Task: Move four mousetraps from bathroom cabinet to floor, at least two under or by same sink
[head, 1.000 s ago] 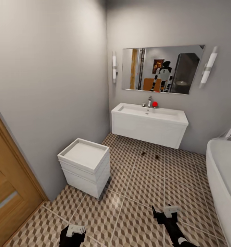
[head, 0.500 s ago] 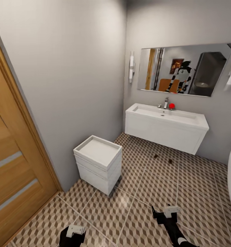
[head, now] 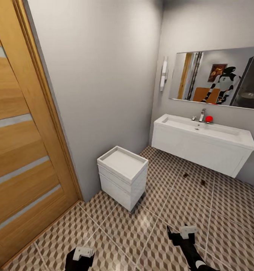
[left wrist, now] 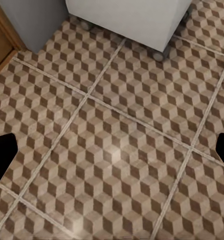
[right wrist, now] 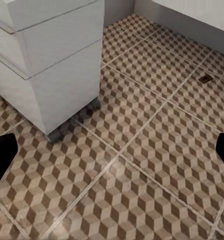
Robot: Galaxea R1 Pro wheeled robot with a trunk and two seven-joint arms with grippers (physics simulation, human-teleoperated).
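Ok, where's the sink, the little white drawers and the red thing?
sink (head: pixel 202 145), head view, its white front.
small white drawer unit (head: pixel 124 162), head view, its flat top.
red thing (head: pixel 208 119), head view, its round side.

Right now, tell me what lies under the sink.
Just in front of the sink, two small dark mousetraps lie on the bathroom floor. The floor farther beneath is hidden by its front.

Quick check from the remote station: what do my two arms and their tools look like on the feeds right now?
In the head view both arms are glossy black. Each carries a small pale grey, boxy block near the wrist: left tool, right tool. The right forearm runs on as a black, rounded link. In each wrist view the two fingers are plain black shapes at the picture's edges. No cables or markings can be made out.
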